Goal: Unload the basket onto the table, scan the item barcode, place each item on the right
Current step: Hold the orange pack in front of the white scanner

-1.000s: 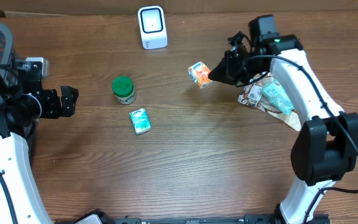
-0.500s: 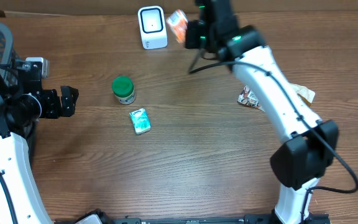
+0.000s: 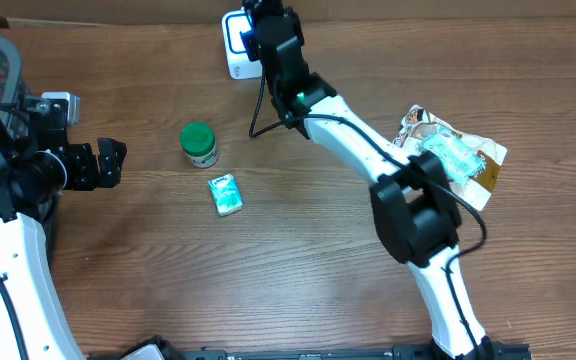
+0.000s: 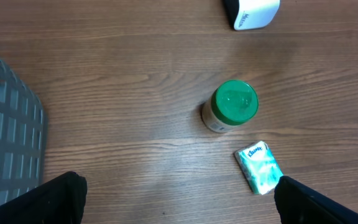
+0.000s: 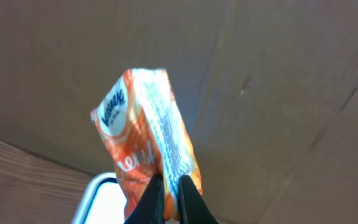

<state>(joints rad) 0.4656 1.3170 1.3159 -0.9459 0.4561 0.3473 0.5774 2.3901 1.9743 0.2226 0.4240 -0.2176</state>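
Right pincer [image 5: 169, 186]: clenched on the lower edge of the orange packet [image 5: 145, 137], both fingers pressed flat against it with almost no gap. The packet stood upright above the fingertips, tilted slightly left, its printed side facing the wrist camera. It was held in the air at the far edge of the counter [image 3: 298, 270], just above the white scanner [image 5: 101, 199], whose rim showed below the packet. Brown cardboard [image 5: 278, 74] filled the background. In the overhead view the right arm reached across the counter and covered part of the scanner; the packet itself could not be made out there.

Left pincer [image 3: 113, 163]: released, jaws spread wide, holding and touching nothing, at the left side of the counter. Ahead of it stood a green-lidded jar [image 4: 232, 106], with a teal tissue pack [image 4: 260, 168] lying just beside it, apart from it. A pile of wrappers [image 3: 453, 155] lay at the right side, well apart from both pincers.
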